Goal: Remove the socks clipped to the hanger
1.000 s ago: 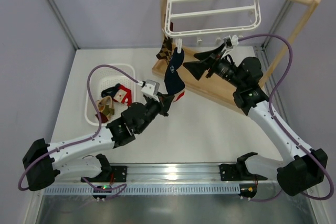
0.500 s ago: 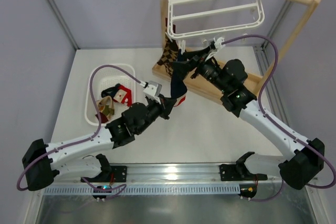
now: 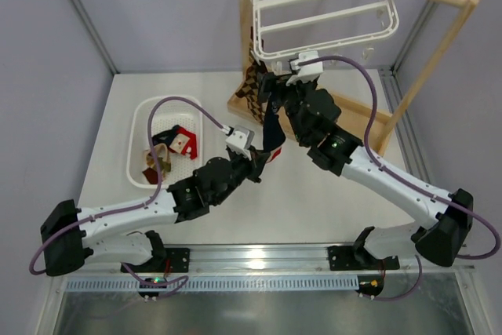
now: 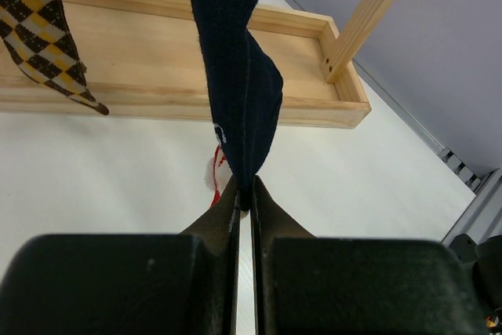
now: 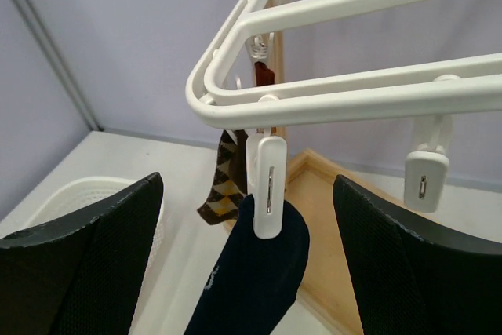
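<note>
The navy sock (image 5: 249, 272) hangs at centre frame in the right wrist view. Its cuff is bitten by a white clip (image 5: 267, 186) under the near corner of the hanger (image 5: 353, 92). The left end effector (image 4: 244, 194) is pinched together on the sock's toe, low centre of the left wrist view, and the fabric runs taut up out of the top of that frame. The right end effector (image 5: 247, 194) stands wide apart, one finger at lower left and one at lower right. The clip sits between them and touches neither.

To do this step well, I judge the right arm should come up a little, so the pads meet the clip's upper half, likely its lever end, rather than the part gripping the cloth. It should then squeeze squarely. The left should pull down only gently, since hard tension could swing the hanger and drag the clip out from between the fingers. Once the clip opens, the sock can be drawn down and away toward the basket (image 3: 169, 100) at the left of the top view. The argyle sock (image 5: 222, 186), just behind on the next clip, is best left undisturbed.
</note>
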`<action>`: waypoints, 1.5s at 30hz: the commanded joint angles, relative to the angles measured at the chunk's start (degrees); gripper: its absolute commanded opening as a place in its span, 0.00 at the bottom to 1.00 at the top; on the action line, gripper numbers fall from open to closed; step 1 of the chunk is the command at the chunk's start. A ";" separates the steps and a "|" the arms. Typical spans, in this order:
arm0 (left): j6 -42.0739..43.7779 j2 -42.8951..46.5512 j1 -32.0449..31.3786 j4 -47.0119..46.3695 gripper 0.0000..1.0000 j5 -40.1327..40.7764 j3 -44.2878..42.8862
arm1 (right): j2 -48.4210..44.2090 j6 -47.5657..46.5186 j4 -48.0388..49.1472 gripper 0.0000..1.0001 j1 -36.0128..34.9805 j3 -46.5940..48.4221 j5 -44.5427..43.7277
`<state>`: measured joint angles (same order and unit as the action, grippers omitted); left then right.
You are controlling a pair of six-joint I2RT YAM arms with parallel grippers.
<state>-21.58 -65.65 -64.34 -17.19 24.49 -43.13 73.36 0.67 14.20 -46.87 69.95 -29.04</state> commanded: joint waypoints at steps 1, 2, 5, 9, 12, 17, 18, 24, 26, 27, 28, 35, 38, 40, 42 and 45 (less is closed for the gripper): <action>1.37 -0.27 -0.96 -0.39 0.00 1.17 -2.48 | 4.05 -7.42 0.92 0.89 -2.60 4.83 -12.52; 1.37 -0.36 -0.97 -0.39 0.00 1.09 -2.48 | 4.07 -8.30 1.18 0.88 -3.05 5.45 -14.36; 1.54 -0.53 -1.23 0.05 0.00 0.91 -2.83 | 6.87 -13.22 3.89 0.88 -4.36 7.12 -21.31; 1.90 -0.45 -1.41 0.40 0.00 1.00 -2.83 | 9.69 -18.94 8.65 0.87 -4.89 7.92 -27.64; 1.98 -0.36 -1.49 0.23 0.00 0.91 -2.66 | 11.71 -22.19 11.29 0.81 -4.90 8.62 -29.58; 1.90 -0.53 -1.49 0.23 0.00 0.65 -2.57 | 14.08 -25.53 14.80 0.76 -4.90 9.76 -31.17; 1.98 -0.62 -1.49 0.14 0.00 0.65 -2.57 | 14.26 -25.80 15.33 0.75 -4.90 9.85 -31.17; 1.90 -1.32 -1.67 -0.04 0.00 0.73 -2.22 | 14.61 -28.61 18.50 0.45 -4.90 10.47 -31.17; 1.81 -1.76 -1.67 -0.12 0.00 0.82 -2.13 | 14.09 -28.44 18.15 0.09 -4.90 10.55 -30.73; 1.72 -2.11 -1.67 -0.12 0.00 0.73 -2.13 | 13.91 -28.18 18.15 0.04 -4.98 10.38 -30.73; 1.63 -2.29 -1.58 -0.21 0.00 0.73 -2.13 | 13.74 -28.09 18.15 0.04 -4.90 10.20 -30.73; 1.72 -3.26 -1.93 -0.21 0.00 1.17 -2.13 | 13.12 -26.60 16.48 0.04 -4.90 10.03 -30.20; 1.90 -3.78 -2.02 -0.04 0.00 1.61 -2.22 | 12.16 -22.66 13.16 0.09 -4.90 10.38 -28.37; 1.90 -3.96 -2.02 -0.12 0.00 1.70 -2.30 | 11.80 -20.45 8.68 0.54 -4.90 11.95 -27.13; 1.90 -4.14 -2.02 -0.21 0.00 1.61 -2.30 | 12.07 -19.04 6.38 0.68 -4.90 13.19 -26.77; 2.07 -4.22 -2.11 -0.21 0.00 1.70 -2.48 | 12.51 -19.21 5.23 0.72 -4.90 14.51 -27.13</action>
<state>-20.49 -69.71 -65.95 -16.82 25.47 -44.07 87.88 -20.97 21.45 -51.59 81.10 -56.64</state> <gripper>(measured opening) 0.009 0.718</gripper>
